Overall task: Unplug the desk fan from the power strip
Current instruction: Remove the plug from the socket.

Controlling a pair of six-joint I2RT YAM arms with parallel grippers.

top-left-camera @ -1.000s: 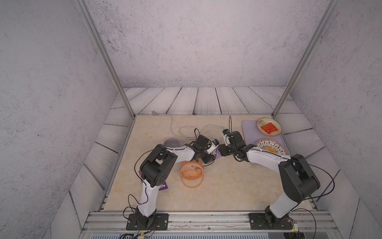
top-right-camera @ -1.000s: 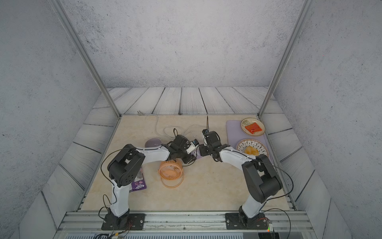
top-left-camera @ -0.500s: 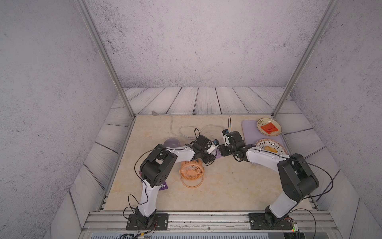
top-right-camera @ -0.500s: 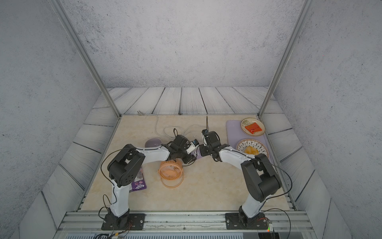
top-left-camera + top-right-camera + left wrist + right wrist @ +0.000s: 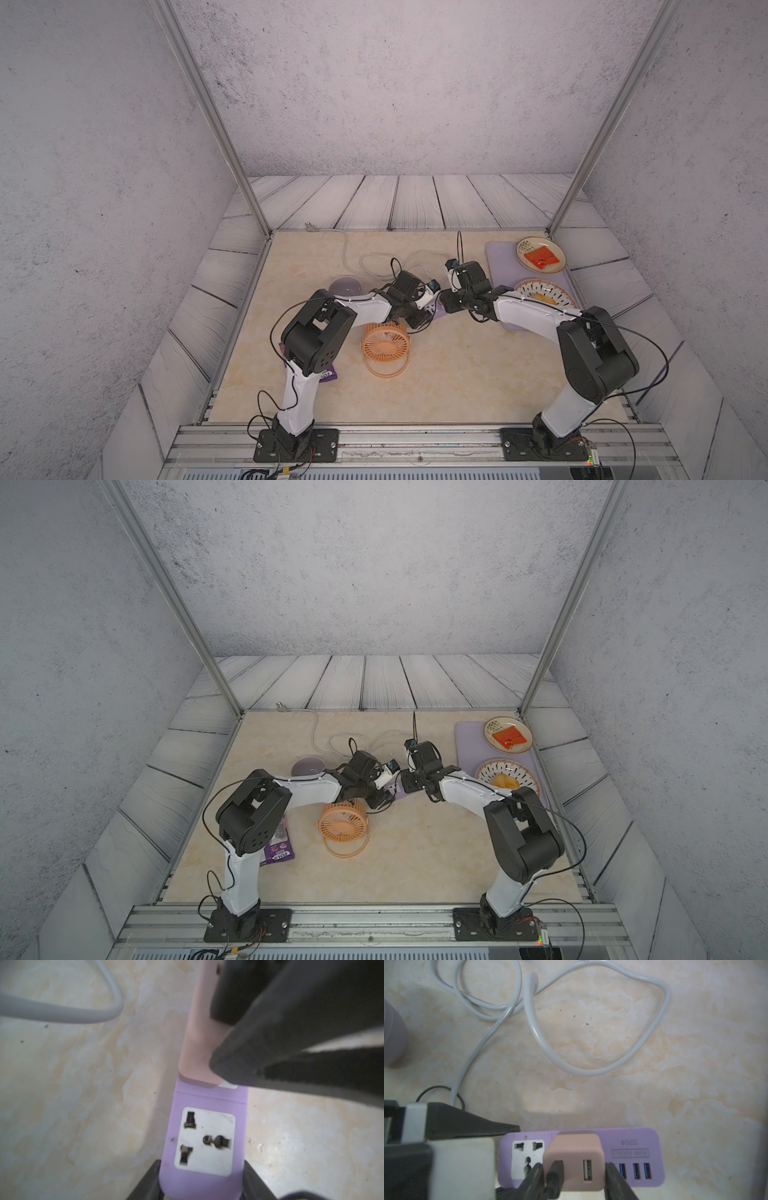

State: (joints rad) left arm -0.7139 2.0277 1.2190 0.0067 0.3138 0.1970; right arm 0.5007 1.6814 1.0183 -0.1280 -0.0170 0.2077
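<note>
My left tool (image 5: 201, 1180) squeezes the end of the purple power strip (image 5: 209, 1097). My right tool (image 5: 574, 1169) pinches the pink plug (image 5: 575, 1147) sitting in it.

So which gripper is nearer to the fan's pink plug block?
Right. The right gripper is shut on the plug block, which sits in the power strip. The left gripper clamps the strip's end, past the empty socket from the plug.

Beige table (image 5: 457, 374) — fan (image 5: 384, 345), strip (image 5: 639, 1142), bowl (image 5: 345, 286), tray (image 5: 500, 266).
</note>
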